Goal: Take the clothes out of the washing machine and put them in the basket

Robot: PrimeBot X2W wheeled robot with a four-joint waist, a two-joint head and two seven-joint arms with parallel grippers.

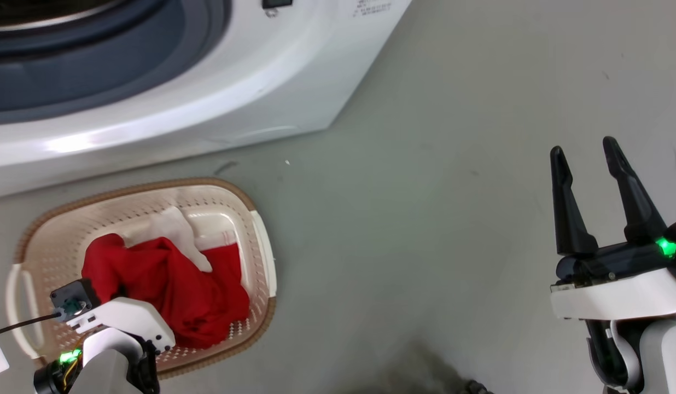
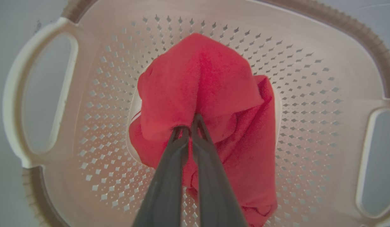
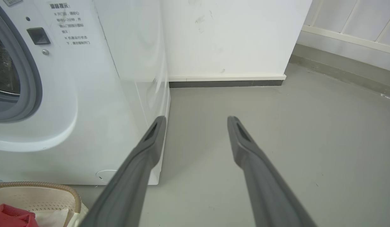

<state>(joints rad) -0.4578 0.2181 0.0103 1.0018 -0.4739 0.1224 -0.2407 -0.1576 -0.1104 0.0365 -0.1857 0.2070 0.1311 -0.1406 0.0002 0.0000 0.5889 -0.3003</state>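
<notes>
The cream basket (image 1: 261,241) stands on the floor in front of the washing machine (image 1: 234,82). Red clothes (image 1: 196,295) and a white cloth (image 1: 176,230) lie in it. In the left wrist view my left gripper (image 2: 188,121) is shut on a fold of the red garment (image 2: 201,82), over the middle of the basket. In the head view the pale left wrist (image 1: 124,323) hides those fingers. My right gripper (image 1: 583,146) (image 3: 196,118) stands open over bare floor to the right, holding nothing. The machine's grey porthole rim (image 1: 97,71) is cut off by the top edge, so the drum's inside is hidden.
Grey floor (image 1: 453,219) spreads to the right of the basket and machine. In the right wrist view the washing machine (image 3: 103,94) is on the left, a white wall with a dark skirting (image 3: 226,83) lies ahead, and the basket's corner (image 3: 40,189) sits at bottom left.
</notes>
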